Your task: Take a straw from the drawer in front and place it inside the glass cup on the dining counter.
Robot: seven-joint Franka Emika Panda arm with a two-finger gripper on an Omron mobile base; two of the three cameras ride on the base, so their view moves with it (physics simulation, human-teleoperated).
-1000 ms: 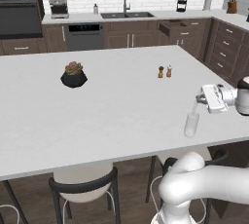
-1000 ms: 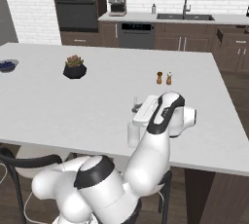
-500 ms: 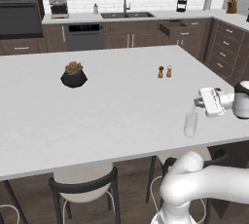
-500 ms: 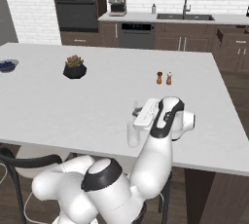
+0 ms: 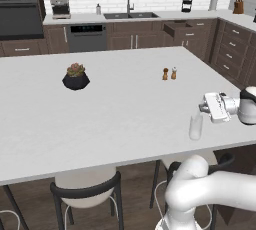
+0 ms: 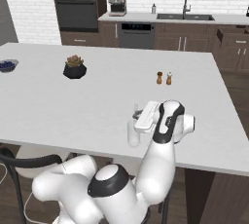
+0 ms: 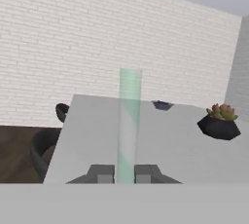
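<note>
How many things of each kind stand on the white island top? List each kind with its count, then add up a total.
Glass cup: 1
Shakers, one brown and one white: 2
Potted plant in a dark pot: 1
Small dark bowl near the far edge: 1
Total: 5

No legible text (nor labels) anywhere

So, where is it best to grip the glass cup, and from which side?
Probably across the straight wall of the glass cup, about halfway up, coming level from the near edge of the counter: it stands upright, round, without handle, close to that edge.
</note>
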